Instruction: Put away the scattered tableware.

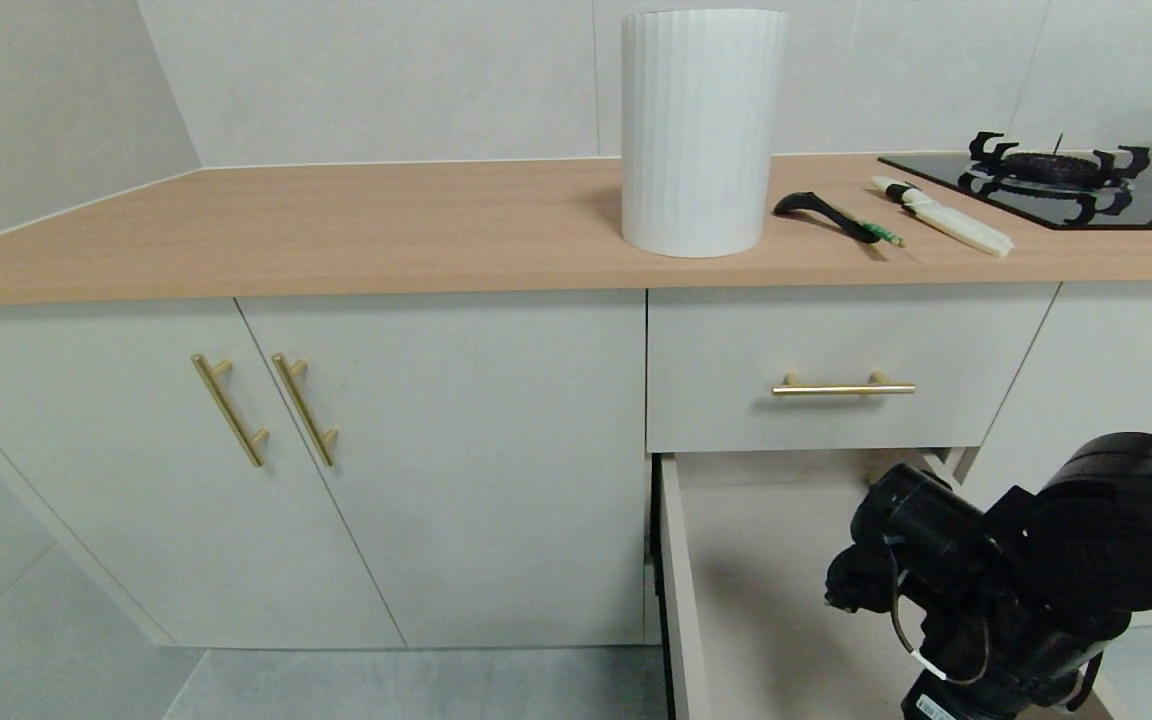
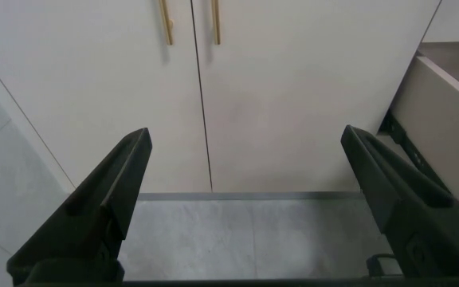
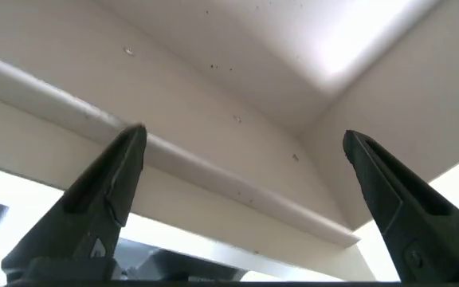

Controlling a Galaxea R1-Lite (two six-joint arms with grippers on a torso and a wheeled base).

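- My right hand (image 3: 241,139) is nearest, low down and below the white canister (image 1: 701,130), over the open drawer (image 1: 684,560). Its fingers are spread wide and hold nothing; between them I see only the drawer's pale inner walls.
- My left hand (image 2: 245,143) is also spread wide and holds nothing. It hangs low in front of the two cupboard doors (image 2: 205,96), well below the canister and off to its left, with grey floor (image 2: 245,231) under it.
- The open drawer is pulled out under a shut drawer with a gold handle (image 1: 843,388), which sits directly below the canister's right side.
- The canister stands upright on the wooden tabletop (image 1: 336,220), tall and ribbed.
- The black spoon (image 1: 836,215) lies flat on the tabletop just right of the canister, not touching it, its bowl towards the canister and its green-tipped handle pointing away.
- The white utensil (image 1: 941,217) lies flat farther right of the canister, beyond the spoon and close beside it, apart from it.
- The stove (image 1: 1056,180) is set into the tabletop well to the canister's right, past both pieces.
- The cupboard doors carry two gold handles (image 1: 228,408) side by side, below the canister and to its left.
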